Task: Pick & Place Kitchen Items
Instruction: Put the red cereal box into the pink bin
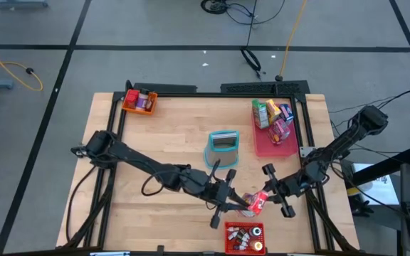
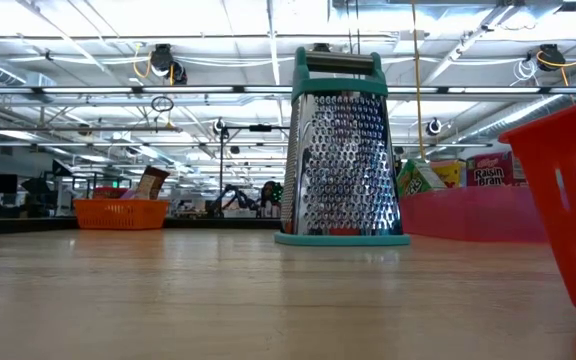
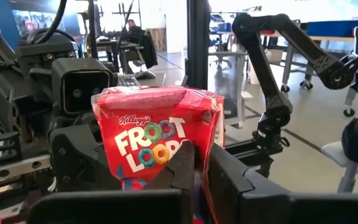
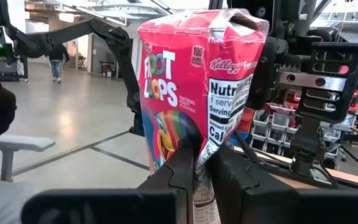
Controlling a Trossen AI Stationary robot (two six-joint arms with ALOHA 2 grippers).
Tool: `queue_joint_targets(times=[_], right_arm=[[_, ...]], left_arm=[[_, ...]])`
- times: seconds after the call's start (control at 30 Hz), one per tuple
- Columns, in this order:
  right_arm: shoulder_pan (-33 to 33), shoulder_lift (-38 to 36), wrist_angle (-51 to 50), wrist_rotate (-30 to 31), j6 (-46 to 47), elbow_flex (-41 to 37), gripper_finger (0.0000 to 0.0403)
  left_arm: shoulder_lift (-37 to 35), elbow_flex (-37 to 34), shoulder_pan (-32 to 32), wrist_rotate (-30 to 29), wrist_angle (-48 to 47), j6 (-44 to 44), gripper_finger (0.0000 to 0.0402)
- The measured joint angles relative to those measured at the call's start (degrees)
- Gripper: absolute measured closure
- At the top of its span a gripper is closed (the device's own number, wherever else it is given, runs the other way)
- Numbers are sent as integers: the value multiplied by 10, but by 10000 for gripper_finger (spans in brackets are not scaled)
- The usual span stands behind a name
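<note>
Pale butcher-block planks form the table (image 1: 162, 135), framed in black rail, with grey floor all around. From above, both dark arms meet over the near edge. The left gripper (image 1: 232, 201) and the right gripper (image 1: 270, 193) close in on one small red Froot Loops cereal box (image 1: 256, 203) from opposite sides, so the box lies straight ahead of each hand, between them. Just beyond the hands toward the near rail sits a red bin (image 1: 245, 237) of small bottles. Farther off stand a teal-trimmed steel box grater (image 1: 223, 147), a flat pink tray (image 1: 287, 144) of snack boxes, and an orange bin (image 1: 139, 101) at the far corner.

The low view shows no gripper; the grater (image 2: 340, 145) stands upright in mid-table, and a box on the pink tray (image 2: 473, 214) reads "Raisin Bran".

In the left wrist view, the left fingers (image 3: 179, 168) are narrow, pinched on the box's lower edge; the face reads "Kellogg's Froot Loops". The box stands upright, long axis vertical.

In the right wrist view, the right fingers (image 4: 185, 163) are likewise nearly closed on the bottom corner of the same box (image 4: 191, 74), whose side panel shows "Nutri…", "1 serv", "Cal" and "100". Both hands seem to grip at once, though which one bears the weight is hard to judge. Either way, the handover turns on one hand letting go while the other holds.
</note>
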Motion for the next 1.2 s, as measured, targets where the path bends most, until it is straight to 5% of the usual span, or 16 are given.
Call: queue_joint_targets(times=[0.27, 0.57, 0.77, 1.2], right_arm=[[0, -13, -11, 1, 1, 1, 383], [1, -38, -75, 93, 0, 1, 384], [11, -72, -126, 157, 4, 1, 384], [65, -135, -250, 428, 18, 0, 384]], left_arm=[[-14, 0, -5, -16, -47, -5, 289], [-57, -1, -7, -26, -210, -102, 194], [-68, 0, -21, -86, -283, -147, 184], [-67, -1, -55, -167, -325, -173, 183]])
